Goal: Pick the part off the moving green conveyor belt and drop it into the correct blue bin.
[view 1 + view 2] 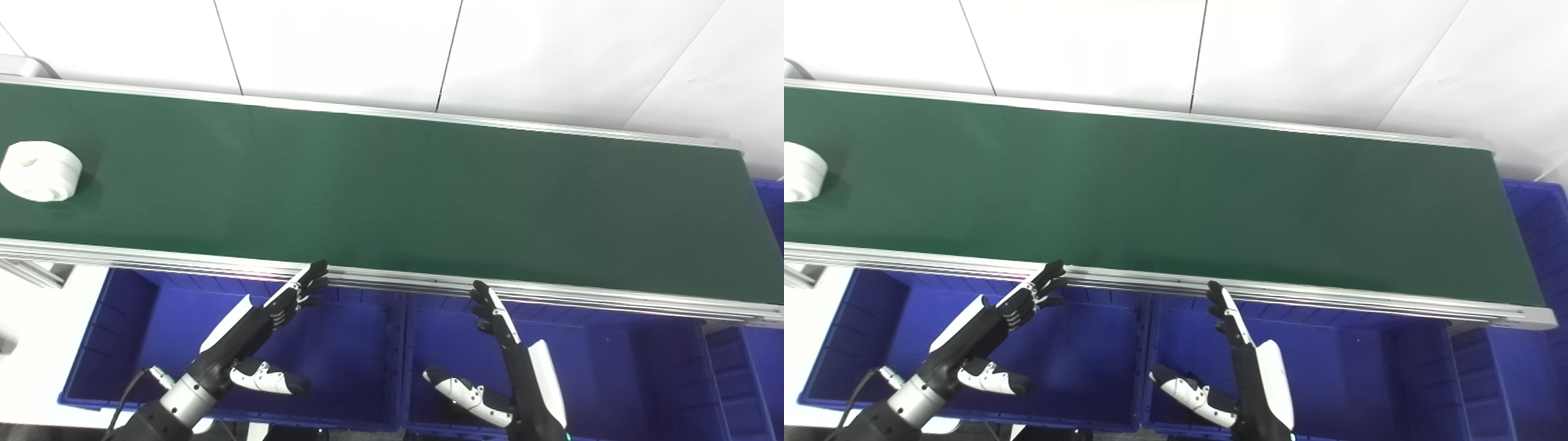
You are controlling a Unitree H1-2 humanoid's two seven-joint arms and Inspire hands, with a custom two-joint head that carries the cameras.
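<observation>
A: Two hands in shot. The left hand (260,327) floats over the left blue bin (128,343), fingers stretched flat, thumb splayed out below, nothing in it. Fingertips reach up to the belt's near rail (184,260).

B: And the right hand (511,361)?

A: Same story: fingers straight and parted, thumb out to the side, empty. It hangs over the middle blue bin (612,361), fingertips just short of the rail.

B: How many bins do you count?

A: Three that I can see. Two side by side under the hands, sharing a middle wall, and a third blue bin (772,208) poking out past the conveyor's right end. I see nothing lying in the first two; the third is mostly cut off.

B: And the part?

A: One white part (40,170), round, sitting on the green conveyor belt (398,184) at the far left, well apart from both hands. In the right eye view it's half cut off by the frame edge.

B: Anything else on the belt?

A: Just that one piece. White wall panels (337,43) behind.
</observation>
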